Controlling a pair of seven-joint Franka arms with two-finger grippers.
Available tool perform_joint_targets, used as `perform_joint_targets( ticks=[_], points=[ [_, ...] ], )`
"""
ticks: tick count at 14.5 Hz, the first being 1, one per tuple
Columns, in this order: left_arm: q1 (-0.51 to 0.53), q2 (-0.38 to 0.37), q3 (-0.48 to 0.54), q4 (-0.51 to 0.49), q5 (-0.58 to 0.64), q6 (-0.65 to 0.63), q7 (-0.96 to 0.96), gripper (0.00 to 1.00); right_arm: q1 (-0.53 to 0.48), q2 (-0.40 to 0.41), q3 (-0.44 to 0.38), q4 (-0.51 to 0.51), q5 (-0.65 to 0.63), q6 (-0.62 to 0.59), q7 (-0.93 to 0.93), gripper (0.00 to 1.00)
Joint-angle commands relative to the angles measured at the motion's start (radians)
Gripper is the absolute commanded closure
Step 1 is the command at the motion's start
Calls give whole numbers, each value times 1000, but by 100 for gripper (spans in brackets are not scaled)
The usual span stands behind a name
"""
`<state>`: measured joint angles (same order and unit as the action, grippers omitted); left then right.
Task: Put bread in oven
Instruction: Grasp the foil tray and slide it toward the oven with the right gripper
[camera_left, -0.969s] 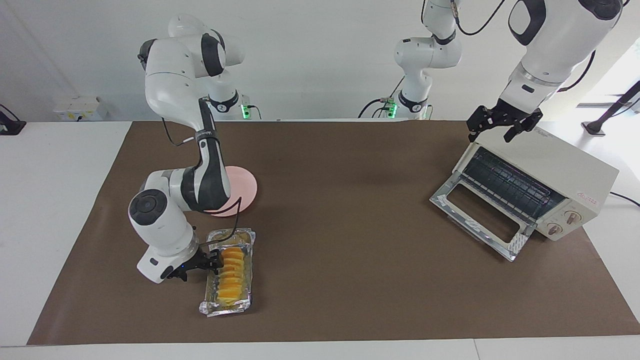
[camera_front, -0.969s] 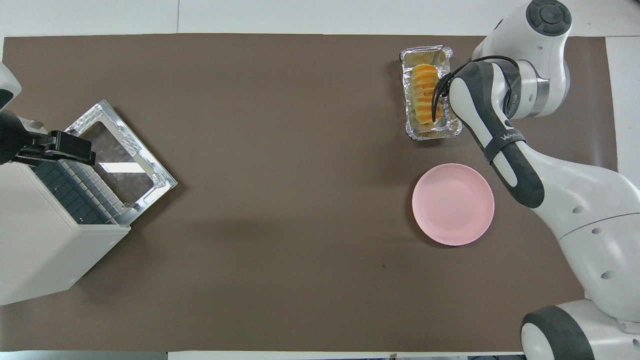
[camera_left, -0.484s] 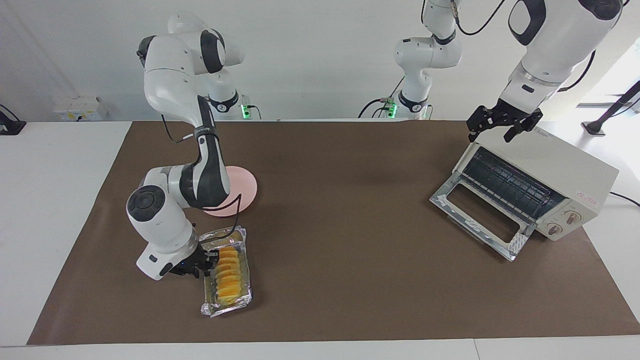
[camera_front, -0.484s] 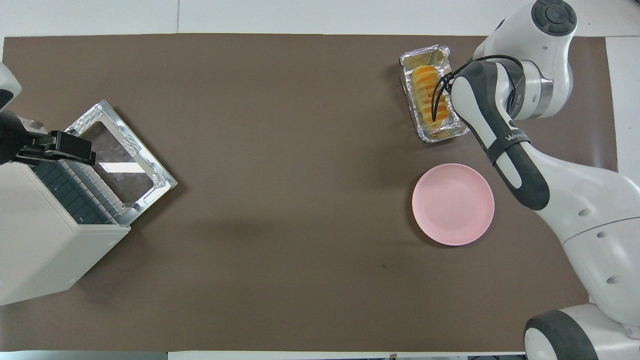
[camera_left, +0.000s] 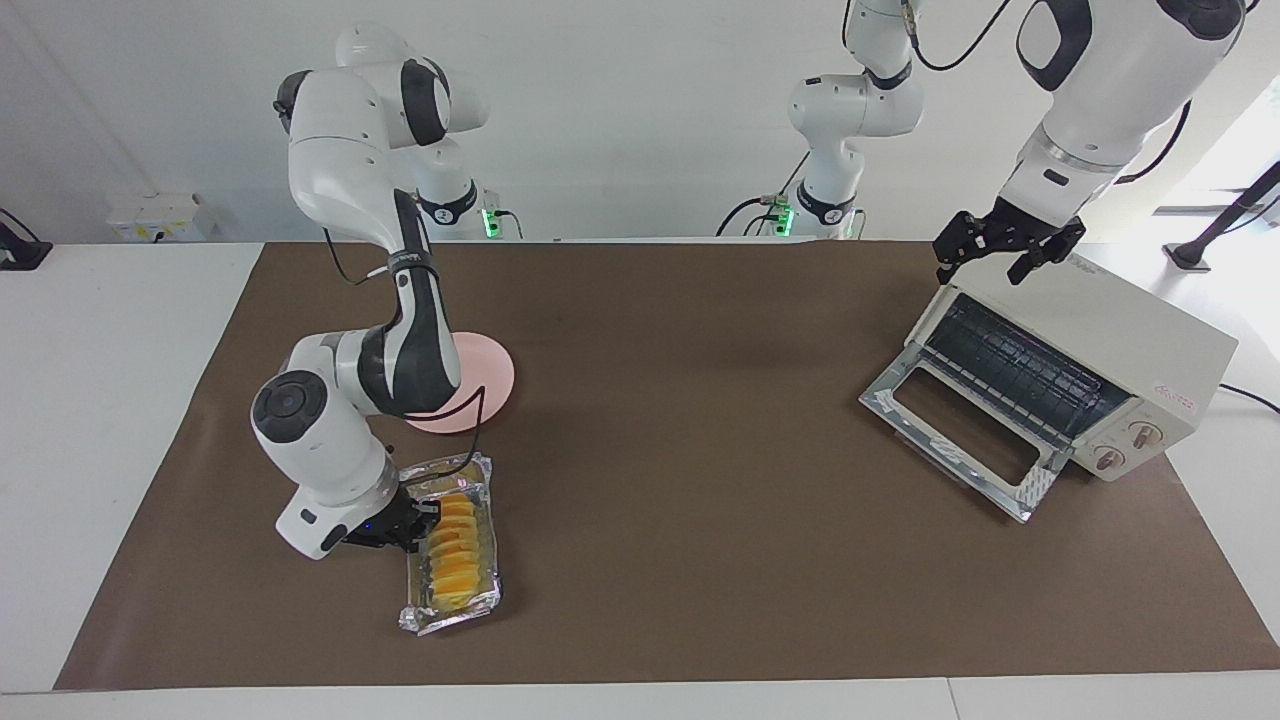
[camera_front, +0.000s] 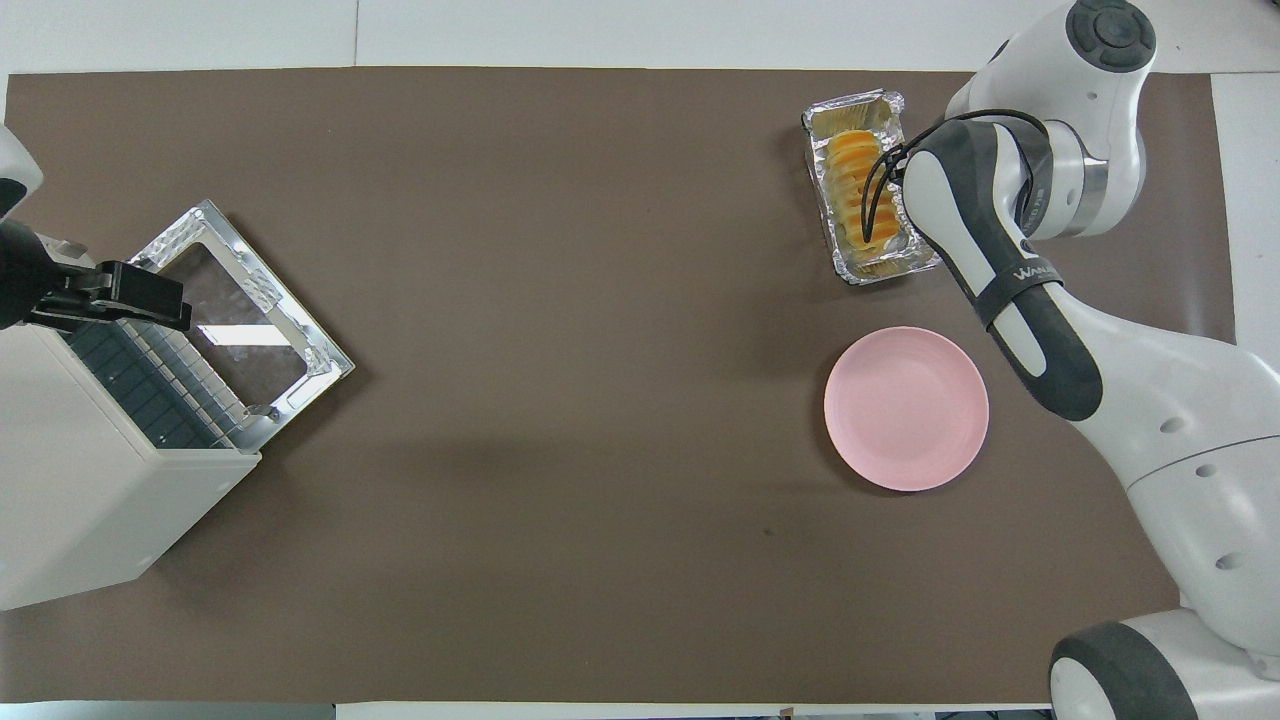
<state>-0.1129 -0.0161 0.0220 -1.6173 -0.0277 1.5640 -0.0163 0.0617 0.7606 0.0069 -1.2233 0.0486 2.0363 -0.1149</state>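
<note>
1. The bread (camera_left: 455, 552) is lying in a crinkled foil tray (camera_left: 488, 470) on the brown mat (camera_left: 700, 560), toward the right arm's end of the table. The tray is farther from the robots than the pink plate (camera_left: 492, 372).
2. The right gripper (camera_left: 418, 520) is sitting low at the long side of the tray, and its fingers are clenched. It seems to be pinching the tray's rim, perhaps together with the nearest slices, but I cannot tell exactly which.
3. The left gripper (camera_left: 1005, 252) is hanging released above the top of the oven (camera_left: 1130, 335), holding nothing, and this arm is waiting.
4. The oven is standing toward the left arm's end of the table, with its glass door (camera_left: 955, 430) lying open on the mat and the wire rack showing inside.
5. In my judgement the bread is light and soft, and its separate slices are likely to fall apart under a squeeze.
6. The foil is thin and is bending easily, so a one-sided hold may be tilting the tray.
7. Taking the rim near the middle of the long side, and moving slowly and level, looks safest.
</note>
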Motion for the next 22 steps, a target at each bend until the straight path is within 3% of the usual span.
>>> perform_joint_targets(
  ticks=[1, 5, 12, 16, 22],
  points=[
    [-2, -31, 4, -32, 3, -4, 9, 0, -11, -37, 10, -3, 83, -101, 44, 100],
    [-2, -31, 4, -32, 3, -4, 9, 0, 53, -52, 18, 74, 102, -237, 113, 100],
    [-2, -31, 4, -32, 3, -4, 9, 0, 383, -126, 13, 71, 91, -285, 512, 100],
    [-2, -31, 4, -32, 3, -4, 9, 0, 499, -196, 13, -63, 88, -251, 604, 100],
    [-2, -31, 4, -32, 3, -4, 9, 0, 570, -313, 18, -413, 88, 137, 718, 100]
  ],
)
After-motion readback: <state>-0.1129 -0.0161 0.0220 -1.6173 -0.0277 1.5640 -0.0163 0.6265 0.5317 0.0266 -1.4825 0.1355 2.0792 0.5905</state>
